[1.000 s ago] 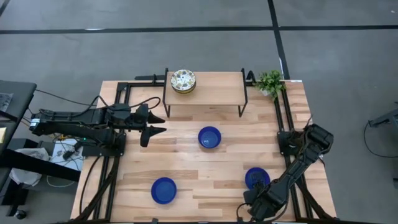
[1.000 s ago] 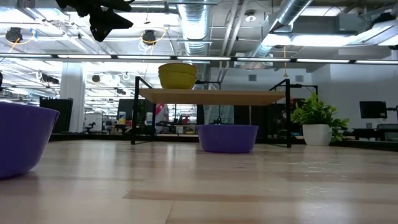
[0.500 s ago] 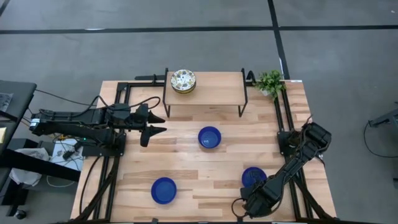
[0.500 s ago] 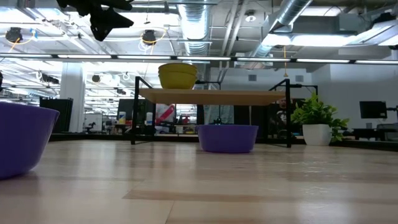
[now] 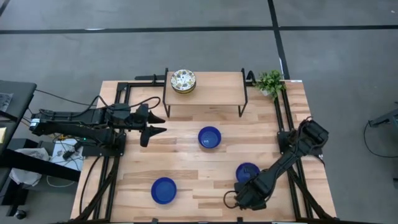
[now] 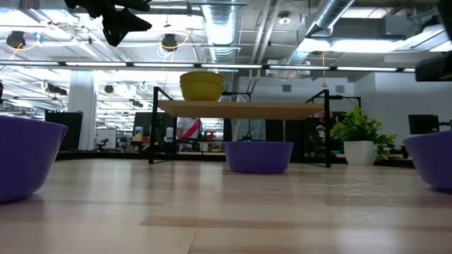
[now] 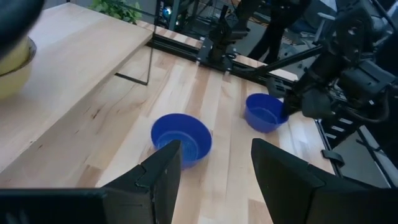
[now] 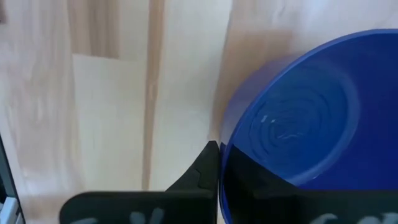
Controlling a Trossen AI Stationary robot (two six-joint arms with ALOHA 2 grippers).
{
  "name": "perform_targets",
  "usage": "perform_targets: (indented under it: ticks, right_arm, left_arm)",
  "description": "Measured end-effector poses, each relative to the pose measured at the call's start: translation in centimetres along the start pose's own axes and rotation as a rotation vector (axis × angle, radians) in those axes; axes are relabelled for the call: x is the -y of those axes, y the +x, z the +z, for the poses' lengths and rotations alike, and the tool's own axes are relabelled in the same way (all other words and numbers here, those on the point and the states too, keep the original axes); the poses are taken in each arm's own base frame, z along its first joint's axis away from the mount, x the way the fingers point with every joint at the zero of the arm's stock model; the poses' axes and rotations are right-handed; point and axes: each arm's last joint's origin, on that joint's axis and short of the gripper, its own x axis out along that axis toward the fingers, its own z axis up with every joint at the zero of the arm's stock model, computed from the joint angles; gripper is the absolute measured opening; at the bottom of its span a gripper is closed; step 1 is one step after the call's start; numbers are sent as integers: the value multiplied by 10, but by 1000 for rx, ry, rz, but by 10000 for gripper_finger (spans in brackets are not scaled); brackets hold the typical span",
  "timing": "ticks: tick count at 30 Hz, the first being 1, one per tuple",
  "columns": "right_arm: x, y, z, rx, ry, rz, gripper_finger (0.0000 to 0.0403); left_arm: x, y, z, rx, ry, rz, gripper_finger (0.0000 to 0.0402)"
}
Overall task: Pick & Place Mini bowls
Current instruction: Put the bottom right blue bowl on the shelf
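A yellow-bowl stack [image 5: 183,81] is shelved; three blue bowls remain on the tabletop, one [image 5: 247,172] near the right edge pinched by the right gripper [image 5: 244,193]; the left gripper [image 5: 155,123] is spread.

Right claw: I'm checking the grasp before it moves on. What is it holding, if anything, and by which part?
The right claw is shut on a blue mini bowl, pinching its rim.

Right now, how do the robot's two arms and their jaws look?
Both arms are dark, nearly black, built of jointed segments. The left arm carries looping black cables and ends in the left gripper with two pointed, tapering jaws. The right arm is bulkier at its joints; the right gripper is black too.
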Motion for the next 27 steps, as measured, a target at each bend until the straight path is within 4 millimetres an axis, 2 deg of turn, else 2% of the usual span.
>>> perform_targets:
  ticks: [5, 11, 19, 27]
  right_arm:
    - [16, -16, 4, 44, 56, 27, 1]
    - [53, -51, 9, 183, 167, 52, 0]
    - [101, -112, 18, 587, 263, 183, 0]
    - [121, -168, 10, 964, 147, 336, 0]
  left_arm:
    - [2, -1, 0, -14, 10, -67, 192]
    - [5, -3, 0, -27, 31, -156, 192]
    - [6, -3, -1, -44, 61, -213, 192]
    - [8, -4, -2, -66, 61, -301, 192]
